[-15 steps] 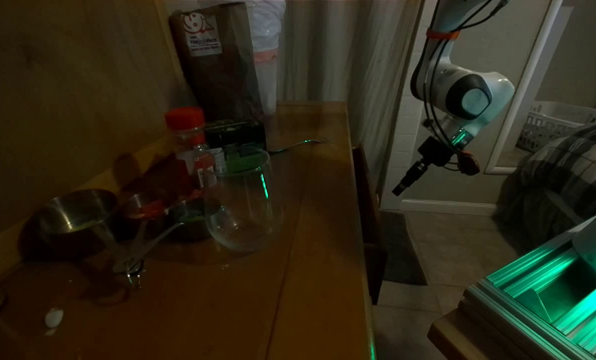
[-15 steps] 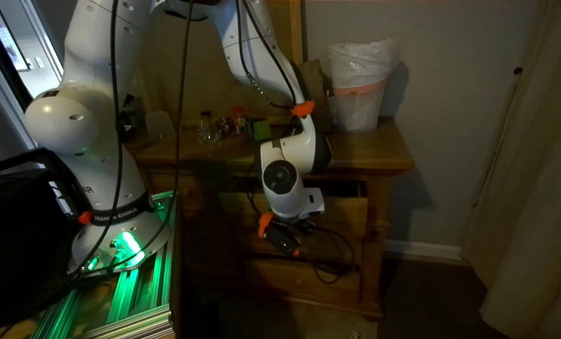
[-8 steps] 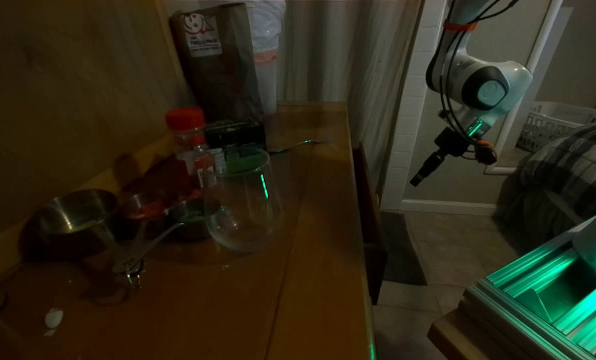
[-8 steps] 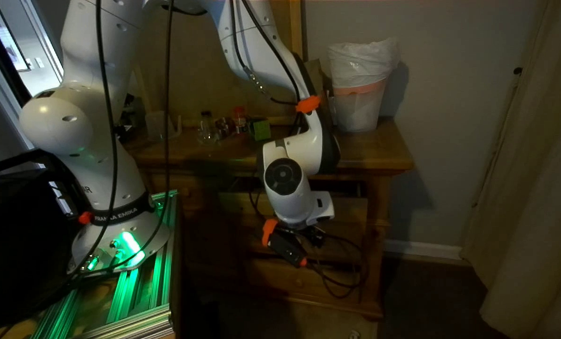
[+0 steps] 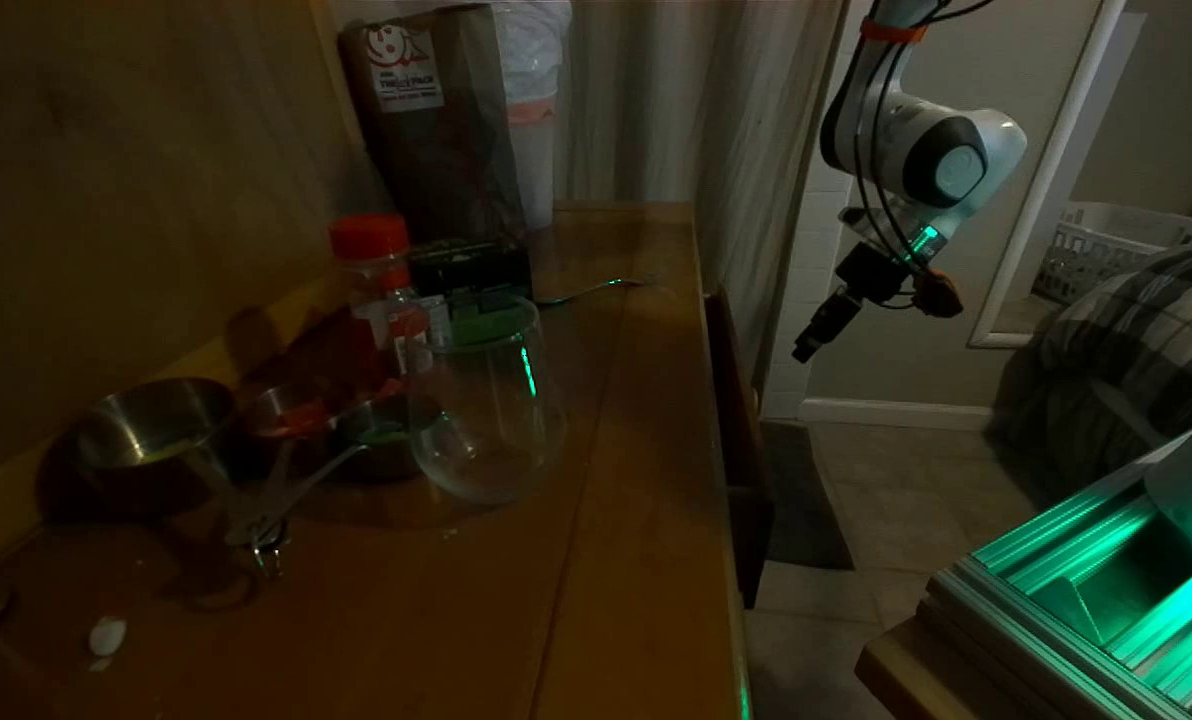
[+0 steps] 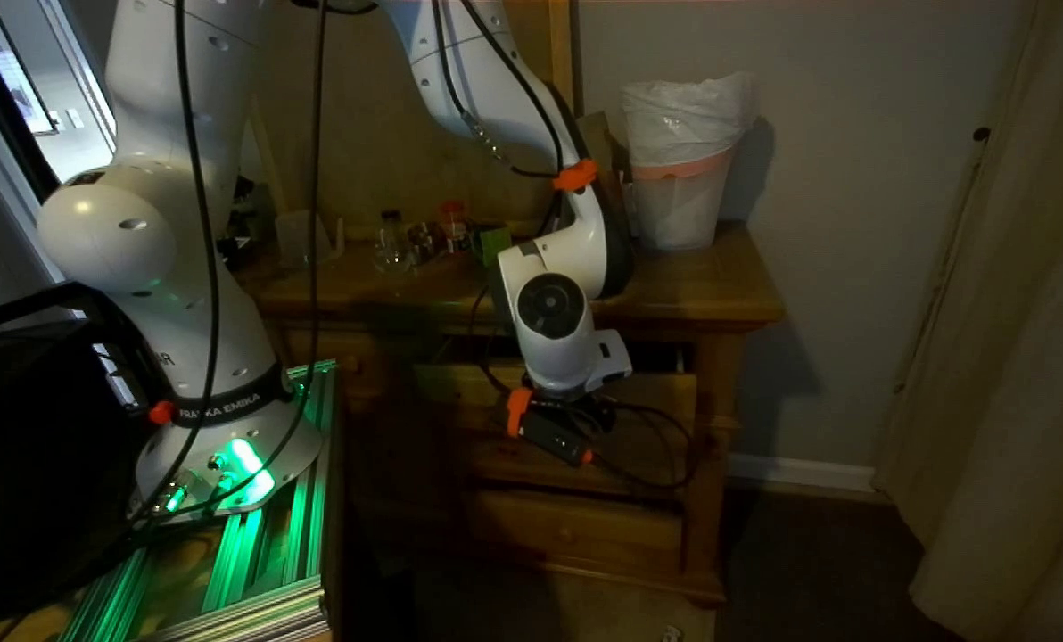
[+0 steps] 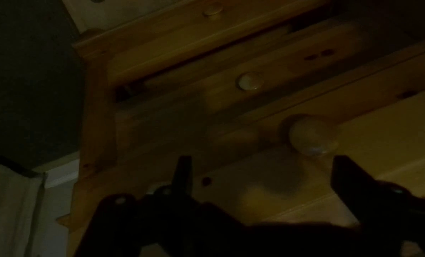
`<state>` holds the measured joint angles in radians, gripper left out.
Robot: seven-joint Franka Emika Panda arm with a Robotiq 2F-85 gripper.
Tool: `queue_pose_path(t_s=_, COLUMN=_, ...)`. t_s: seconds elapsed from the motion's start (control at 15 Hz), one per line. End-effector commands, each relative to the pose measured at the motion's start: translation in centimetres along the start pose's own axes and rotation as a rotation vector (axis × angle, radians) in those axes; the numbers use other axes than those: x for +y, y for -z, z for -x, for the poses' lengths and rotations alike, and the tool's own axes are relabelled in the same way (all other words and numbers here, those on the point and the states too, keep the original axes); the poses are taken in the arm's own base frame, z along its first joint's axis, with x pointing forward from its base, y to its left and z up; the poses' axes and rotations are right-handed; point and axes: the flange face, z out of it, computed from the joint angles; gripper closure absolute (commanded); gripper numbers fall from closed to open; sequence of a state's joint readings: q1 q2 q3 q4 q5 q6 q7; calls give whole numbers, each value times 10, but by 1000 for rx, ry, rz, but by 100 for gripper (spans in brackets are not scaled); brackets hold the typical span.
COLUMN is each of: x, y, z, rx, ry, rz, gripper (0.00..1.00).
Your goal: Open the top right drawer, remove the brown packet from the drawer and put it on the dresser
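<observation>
The top right drawer (image 6: 661, 392) stands pulled out of the dresser (image 6: 710, 290), a dark gap showing above its front. Its side also juts past the edge of the dresser top in an exterior view. My gripper (image 5: 804, 354) hangs in the air in front of the drawer, apart from it. The dim wrist view has the gripper (image 7: 262, 167) open, fingers (image 7: 183, 175) wide apart and nothing held. Beyond the fingers is a drawer front with a round knob (image 7: 313, 135). The brown packet is hidden or out of view; the drawer's inside cannot be made out.
A clear glass (image 5: 486, 430), metal measuring cups (image 5: 156, 420), a red-lidded jar (image 5: 371, 255), a fork (image 5: 601, 290) and a printed brown bag (image 5: 436, 130) stand or lie on the dresser. A lined white bin (image 6: 683, 169) is at its end. Cables (image 6: 647, 481) loop below my wrist.
My gripper swung away from the dresser, then came back towards it and is now slightly higher. Its fingers look more spread. The drawer has not moved.
</observation>
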<state>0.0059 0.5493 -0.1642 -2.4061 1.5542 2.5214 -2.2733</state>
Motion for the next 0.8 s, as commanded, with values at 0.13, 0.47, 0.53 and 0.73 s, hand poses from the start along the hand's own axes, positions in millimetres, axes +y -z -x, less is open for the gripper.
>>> queue_pose_path(t_s=0.13, x=-14, y=-17, z=-16, rx=-11, ry=53, rz=-67, gripper=0)
queue_pose_path(t_s=0.47, x=-16, y=-44, z=-21, rx=-16, ry=114, rz=-133, gripper=0)
queue_pose_path(t_s=0.53, x=-15, y=-49, z=-22, rx=-17, ry=122, rz=-139, gripper=0)
queue_pose_path(t_s=0.73, x=-14, y=-62, z=-22, rx=-22, ry=146, rz=-155, gripper=0)
